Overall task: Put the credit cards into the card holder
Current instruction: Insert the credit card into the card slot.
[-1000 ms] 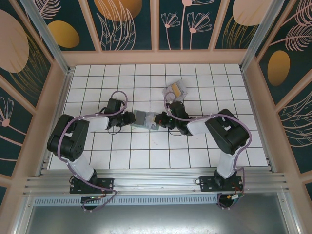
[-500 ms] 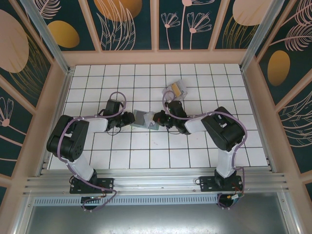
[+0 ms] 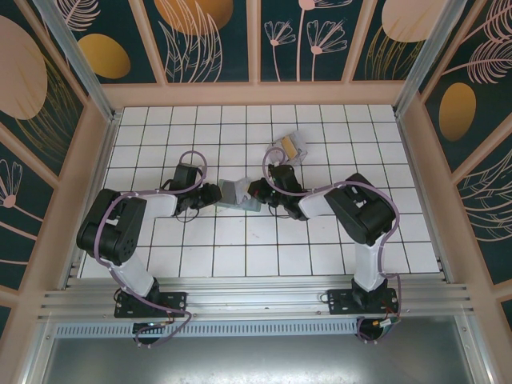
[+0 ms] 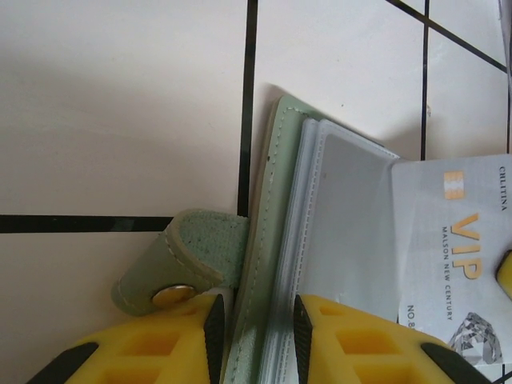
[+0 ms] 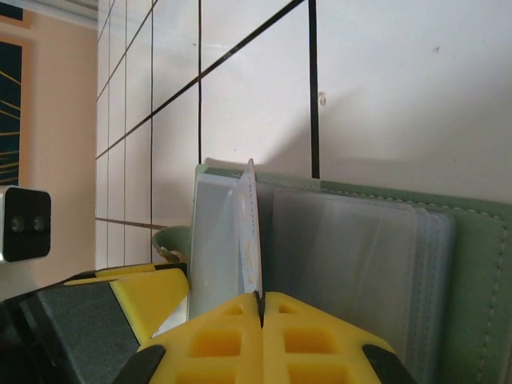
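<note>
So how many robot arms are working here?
2. The left arm reaches in from the left, left gripper resting part open at the card holder's edge; the right arm reaches from the right, right gripper pinching a credit card over it.

The card holder [image 3: 234, 194] is boxed in sideways: the left gripper [image 3: 214, 194] rests part open at its left edge, and the right gripper [image 3: 255, 192] crowds its right side, nipping a VIP card [image 4: 448, 248]. The tiles [image 3: 232, 240] before and behind it lie free. The loose credit cards [image 3: 290, 146] sit further back, well apart.
</note>
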Action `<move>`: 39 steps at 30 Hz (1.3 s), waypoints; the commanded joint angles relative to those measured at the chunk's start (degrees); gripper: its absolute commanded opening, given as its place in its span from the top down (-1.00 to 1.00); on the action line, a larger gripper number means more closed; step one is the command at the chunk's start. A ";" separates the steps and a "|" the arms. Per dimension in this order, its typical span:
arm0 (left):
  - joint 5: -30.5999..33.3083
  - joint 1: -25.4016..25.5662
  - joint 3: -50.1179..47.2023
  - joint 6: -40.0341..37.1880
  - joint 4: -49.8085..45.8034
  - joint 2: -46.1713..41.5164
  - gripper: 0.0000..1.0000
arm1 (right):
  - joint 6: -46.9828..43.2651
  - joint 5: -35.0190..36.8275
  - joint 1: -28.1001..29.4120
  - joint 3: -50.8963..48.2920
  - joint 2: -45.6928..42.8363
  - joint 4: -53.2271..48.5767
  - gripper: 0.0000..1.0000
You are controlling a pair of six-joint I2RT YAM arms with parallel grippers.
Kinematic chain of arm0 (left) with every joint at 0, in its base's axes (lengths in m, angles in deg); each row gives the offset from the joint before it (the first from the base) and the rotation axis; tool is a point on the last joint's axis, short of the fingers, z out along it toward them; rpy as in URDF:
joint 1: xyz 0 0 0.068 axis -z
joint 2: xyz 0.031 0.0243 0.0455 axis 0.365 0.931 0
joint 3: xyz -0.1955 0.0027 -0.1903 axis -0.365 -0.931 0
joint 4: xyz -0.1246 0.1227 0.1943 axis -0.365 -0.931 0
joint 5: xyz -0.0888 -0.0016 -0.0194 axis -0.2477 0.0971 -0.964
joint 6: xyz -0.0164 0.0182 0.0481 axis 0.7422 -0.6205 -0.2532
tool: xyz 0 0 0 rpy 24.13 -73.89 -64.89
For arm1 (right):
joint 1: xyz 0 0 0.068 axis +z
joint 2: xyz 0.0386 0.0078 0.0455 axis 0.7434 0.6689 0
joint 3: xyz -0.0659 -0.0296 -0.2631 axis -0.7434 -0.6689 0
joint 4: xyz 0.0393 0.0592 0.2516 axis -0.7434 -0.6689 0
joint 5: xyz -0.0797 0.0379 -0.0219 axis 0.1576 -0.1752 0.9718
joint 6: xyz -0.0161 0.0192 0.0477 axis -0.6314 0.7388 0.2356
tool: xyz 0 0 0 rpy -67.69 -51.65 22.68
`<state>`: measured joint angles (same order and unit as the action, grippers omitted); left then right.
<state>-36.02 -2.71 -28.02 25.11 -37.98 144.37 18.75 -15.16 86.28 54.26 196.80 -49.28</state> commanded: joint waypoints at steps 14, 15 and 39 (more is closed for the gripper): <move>-4.69 6.13 0.46 2.75 1.17 3.78 0.40 | 3.30 2.09 0.50 -0.89 3.06 5.37 1.00; -4.62 6.15 0.42 2.82 1.09 3.66 0.40 | 3.32 1.92 0.58 -0.98 3.02 5.60 1.00; -4.50 6.97 0.08 3.53 2.30 3.95 0.40 | 0.13 4.70 6.46 6.07 7.43 -2.28 1.00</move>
<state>-33.90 0.81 -27.71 27.26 -35.27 145.55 21.05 -10.13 90.96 58.52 202.14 -47.21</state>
